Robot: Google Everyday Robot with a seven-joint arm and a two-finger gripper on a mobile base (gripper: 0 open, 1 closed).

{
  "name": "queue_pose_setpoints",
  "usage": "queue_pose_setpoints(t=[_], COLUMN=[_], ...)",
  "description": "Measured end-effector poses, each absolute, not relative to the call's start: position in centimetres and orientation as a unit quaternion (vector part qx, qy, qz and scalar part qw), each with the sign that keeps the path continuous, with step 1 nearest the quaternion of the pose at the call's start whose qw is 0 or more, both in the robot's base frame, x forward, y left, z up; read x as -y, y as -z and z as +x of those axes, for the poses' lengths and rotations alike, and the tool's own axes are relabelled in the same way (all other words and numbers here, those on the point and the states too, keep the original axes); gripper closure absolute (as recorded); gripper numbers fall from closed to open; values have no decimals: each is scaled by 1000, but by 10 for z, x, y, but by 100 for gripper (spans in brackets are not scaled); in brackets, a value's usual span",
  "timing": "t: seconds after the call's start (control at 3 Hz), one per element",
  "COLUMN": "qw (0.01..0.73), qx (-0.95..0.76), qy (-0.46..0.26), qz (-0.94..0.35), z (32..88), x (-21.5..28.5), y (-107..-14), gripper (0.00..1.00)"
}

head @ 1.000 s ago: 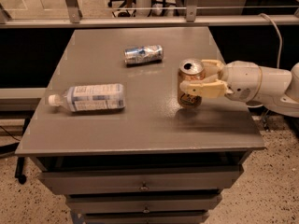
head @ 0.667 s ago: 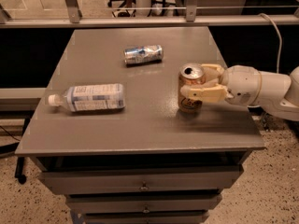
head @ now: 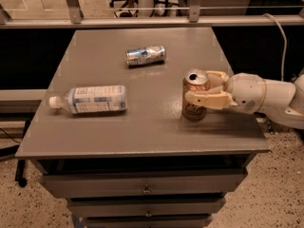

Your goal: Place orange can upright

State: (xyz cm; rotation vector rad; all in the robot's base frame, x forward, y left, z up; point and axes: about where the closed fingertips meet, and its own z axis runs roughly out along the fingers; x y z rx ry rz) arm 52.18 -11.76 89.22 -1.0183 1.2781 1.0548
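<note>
**While being released, orange can stands upright on table**

Where the grey table begins at the left, a clear plastic bottle lies on its side, its label print illegible. A silver-and-blue can lies farther back, its markings unreadable. Right of centre the orange can stands upright, its dark lettering not legible. The gripper, reaching in from the right, is opening around the orange can.

office/lab | drawer cabinet, chair base, speckled floor | gripper: cabinet top, right
</note>
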Motion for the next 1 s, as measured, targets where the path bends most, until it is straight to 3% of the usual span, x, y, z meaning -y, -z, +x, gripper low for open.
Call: queue_pose_setpoints(t=[0.67, 1.0], qw=[556, 549], qx=[-550, -557], qy=[-445, -434], qz=[-436, -448], z=[521, 525], x=[125, 148], y=[-894, -909], gripper=[0, 0])
